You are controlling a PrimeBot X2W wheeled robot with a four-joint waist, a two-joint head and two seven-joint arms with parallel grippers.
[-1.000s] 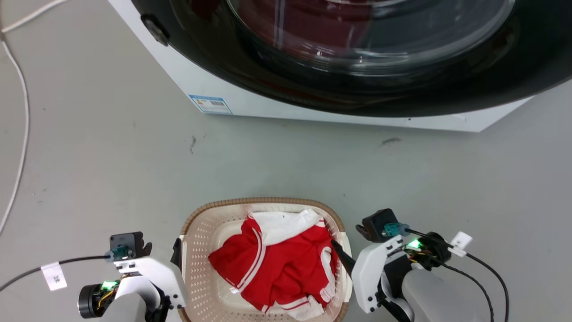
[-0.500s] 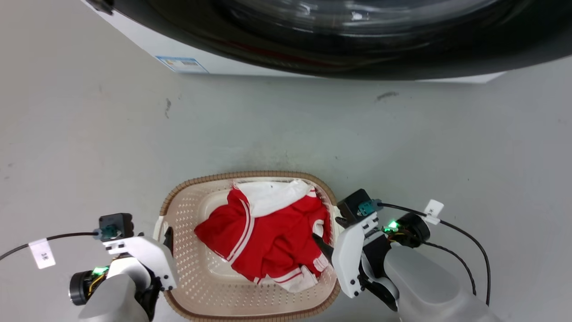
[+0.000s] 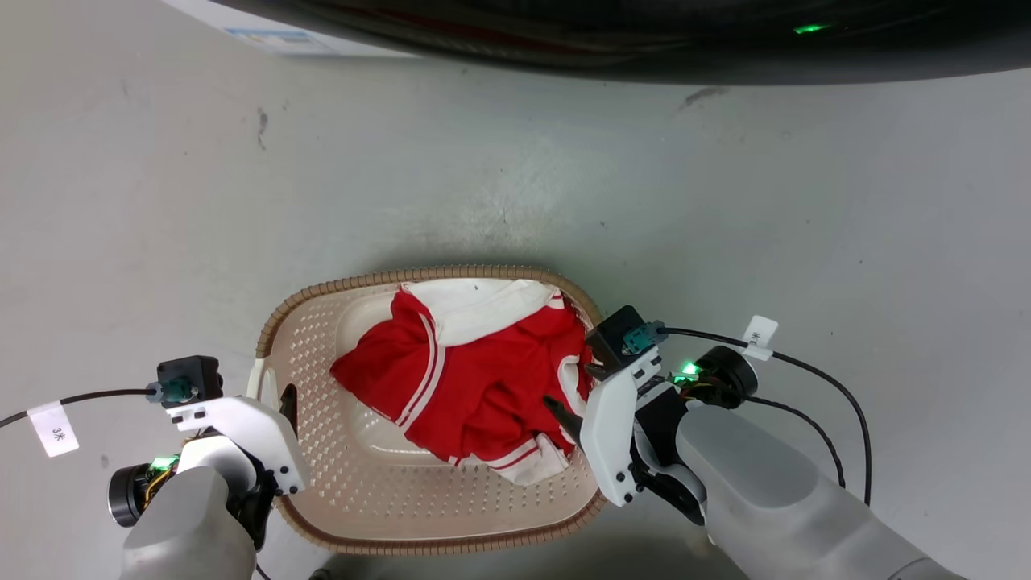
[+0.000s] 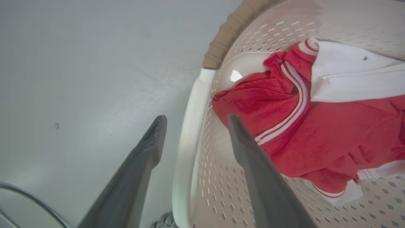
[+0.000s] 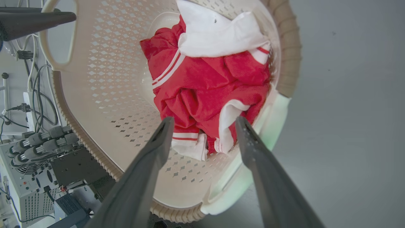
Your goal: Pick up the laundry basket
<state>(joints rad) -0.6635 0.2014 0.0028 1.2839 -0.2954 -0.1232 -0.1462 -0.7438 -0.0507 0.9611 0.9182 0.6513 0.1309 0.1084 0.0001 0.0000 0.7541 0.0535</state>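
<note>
Left wrist view — gripper (image 4: 196, 116) straddles laundry basket (image 4: 189, 155) edge, floor (image 4: 79, 63) outside.

Cream basket (image 3: 322, 362), brown rim (image 3: 362, 279); red, white-striped garment (image 3: 475, 379).

Perforated glossy cream plastic laundry basket (image 3: 378, 491), soft red cloth (image 3: 475, 379), matt grey floor (image 3: 483, 161)

Lower centre of the head view: one laundry basket (image 3: 378, 491) holding one heap of red-and-white clothing (image 3: 475, 379); the number of pieces in it cannot be told. Grippers, two: left gripper (image 4: 196, 117) and right gripper (image 5: 204, 119), each with two dark fingers, four in all. Top edge: one washing machine (image 3: 564, 40); cable tags, two, a left tag (image 3: 53, 429) at lower left and a right tag (image 3: 759, 332) right of centre.
</note>
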